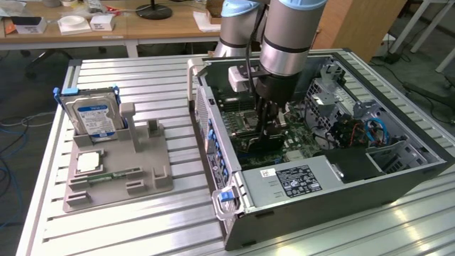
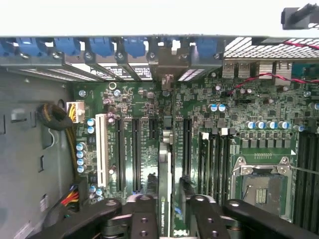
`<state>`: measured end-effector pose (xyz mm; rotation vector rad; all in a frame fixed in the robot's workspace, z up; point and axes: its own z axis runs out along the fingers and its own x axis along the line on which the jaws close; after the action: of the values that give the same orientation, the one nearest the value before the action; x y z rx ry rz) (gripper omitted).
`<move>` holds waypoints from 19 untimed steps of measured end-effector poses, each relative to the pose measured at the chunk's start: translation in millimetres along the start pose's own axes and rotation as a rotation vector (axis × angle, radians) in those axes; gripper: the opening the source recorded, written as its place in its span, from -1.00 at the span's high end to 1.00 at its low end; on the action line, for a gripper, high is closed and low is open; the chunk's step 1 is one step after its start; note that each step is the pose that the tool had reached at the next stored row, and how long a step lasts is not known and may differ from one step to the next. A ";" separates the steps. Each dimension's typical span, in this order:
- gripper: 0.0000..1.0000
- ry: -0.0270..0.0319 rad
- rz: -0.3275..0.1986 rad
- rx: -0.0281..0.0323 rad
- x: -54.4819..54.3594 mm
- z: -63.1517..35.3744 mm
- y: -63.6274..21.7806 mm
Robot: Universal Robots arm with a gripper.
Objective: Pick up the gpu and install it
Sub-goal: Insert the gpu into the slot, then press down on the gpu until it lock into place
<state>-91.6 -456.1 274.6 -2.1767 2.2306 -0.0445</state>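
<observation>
An open computer case [image 1: 334, 186] lies on the table [image 1: 106, 224], toward the exterior view's right edge. Toward the table's opposite edge sits a parts holder [image 1: 117, 178], well apart from the case. A hard drive [image 1: 95, 114] stands upright in the holder's far end; a memory stick [image 1: 114, 175] lies flat nearer its front. Inside the case, the gripper [image 2: 172, 214] reaches down over the motherboard [image 2: 144, 107], with the gpu [image 2: 165, 194] on edge between its fingers [image 2: 144, 219].

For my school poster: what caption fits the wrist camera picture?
Gripper closes around the gpu on edge above the green motherboard inside the computer case.
</observation>
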 end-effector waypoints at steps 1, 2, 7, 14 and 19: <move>0.36 0.0000 0.000 0.0001 0.0 0.0 0.0; 0.49 0.0000 0.000 0.0001 0.0 0.0 0.0; 0.80 0.0001 -0.001 0.0000 0.0 -0.1 0.0; 0.80 0.0000 -0.002 0.0000 0.0 -0.1 0.0; 0.80 0.0001 -0.002 0.0001 0.0 -0.1 0.3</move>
<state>-91.9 -456.1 274.7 -2.1792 2.2281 -0.0448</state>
